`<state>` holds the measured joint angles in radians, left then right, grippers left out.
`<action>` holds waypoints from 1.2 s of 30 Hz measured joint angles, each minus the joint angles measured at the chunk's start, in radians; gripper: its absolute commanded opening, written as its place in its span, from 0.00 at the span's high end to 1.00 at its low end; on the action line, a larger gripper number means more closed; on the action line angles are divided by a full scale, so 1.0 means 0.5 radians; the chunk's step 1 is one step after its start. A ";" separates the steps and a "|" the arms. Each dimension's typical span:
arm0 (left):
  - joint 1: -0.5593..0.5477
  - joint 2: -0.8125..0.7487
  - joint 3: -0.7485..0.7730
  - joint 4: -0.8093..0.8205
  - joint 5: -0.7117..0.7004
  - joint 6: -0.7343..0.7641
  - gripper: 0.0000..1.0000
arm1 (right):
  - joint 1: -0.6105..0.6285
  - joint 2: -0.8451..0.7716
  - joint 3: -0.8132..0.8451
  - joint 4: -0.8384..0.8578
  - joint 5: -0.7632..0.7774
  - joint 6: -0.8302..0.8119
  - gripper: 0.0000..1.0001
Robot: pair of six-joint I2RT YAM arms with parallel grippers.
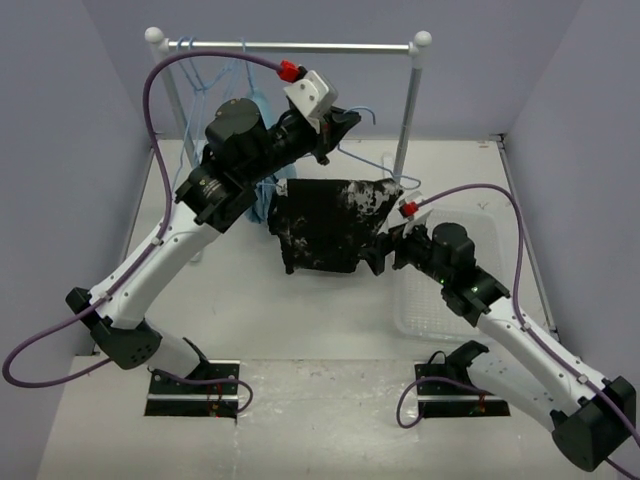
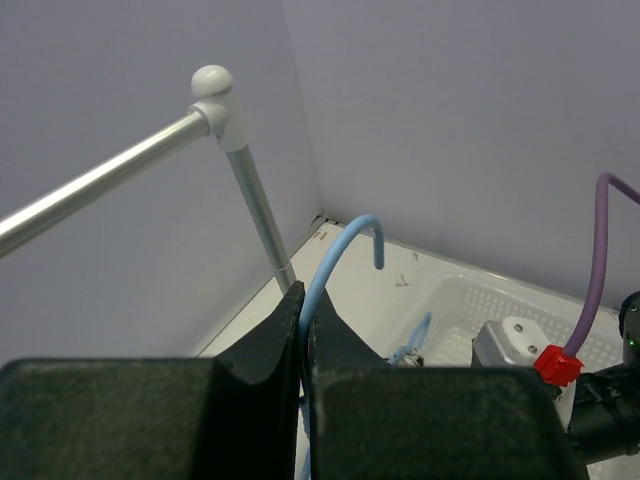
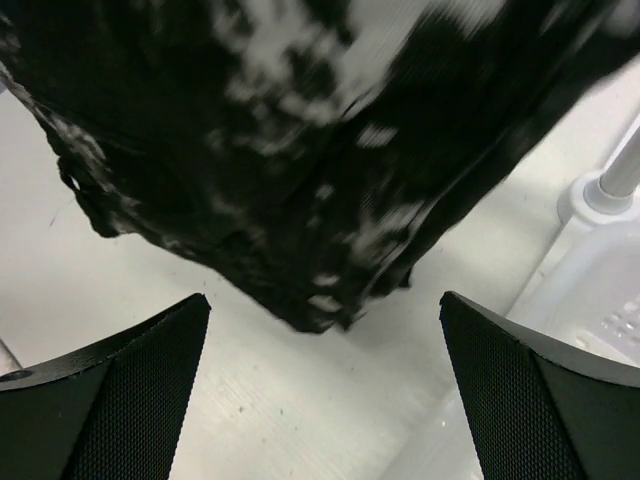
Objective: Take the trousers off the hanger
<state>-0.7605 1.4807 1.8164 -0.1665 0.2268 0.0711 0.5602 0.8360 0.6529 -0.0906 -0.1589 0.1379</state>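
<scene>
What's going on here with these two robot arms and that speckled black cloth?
The left gripper is shut on a light-blue hanger just below its hook, holding it up clear of the rack. The trousers hang draped over it. The right gripper is open beside their lower edge, not gripping them. The trousers are not yet off.

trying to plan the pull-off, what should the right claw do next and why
Probably ease the right claw forward onto the lower edge of the trousers and close. It is wide open with the hem just ahead and nothing gripped, while the left claw is shut on the hanger wire, holding it up for the pull.
</scene>
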 measured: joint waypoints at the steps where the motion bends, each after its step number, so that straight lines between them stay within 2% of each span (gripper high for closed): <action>1: 0.000 0.000 0.000 -0.002 -0.011 -0.013 1.00 | 0.000 0.025 -0.003 0.051 0.006 0.005 0.01; 5: 0.000 -0.008 0.000 -0.018 -0.018 -0.025 1.00 | 0.000 0.168 0.000 0.205 0.006 0.008 0.01; 11: 0.000 -0.063 -0.003 -0.037 -0.060 -0.093 1.00 | 0.000 0.370 0.101 0.219 -0.050 0.109 0.01; 22: 0.000 -0.121 -0.029 -0.028 -0.216 -0.166 1.00 | -0.003 0.417 0.171 0.244 -0.391 0.310 0.01; 26: 0.000 -0.131 -0.038 -0.028 -0.282 -0.211 1.00 | 0.071 0.414 0.214 0.193 -0.214 0.293 0.01; 33: 0.000 -0.157 -0.085 -0.028 -0.417 -0.261 1.00 | 0.163 0.186 0.276 0.063 0.139 0.260 0.01; 36: 0.000 -0.157 -0.092 -0.029 -0.459 -0.277 1.00 | 0.326 0.150 0.338 0.003 0.317 0.195 0.01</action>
<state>-0.7605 1.4021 1.7706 -0.1810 -0.0029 -0.0673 0.7231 0.9108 0.8219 -0.0891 -0.0006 0.2352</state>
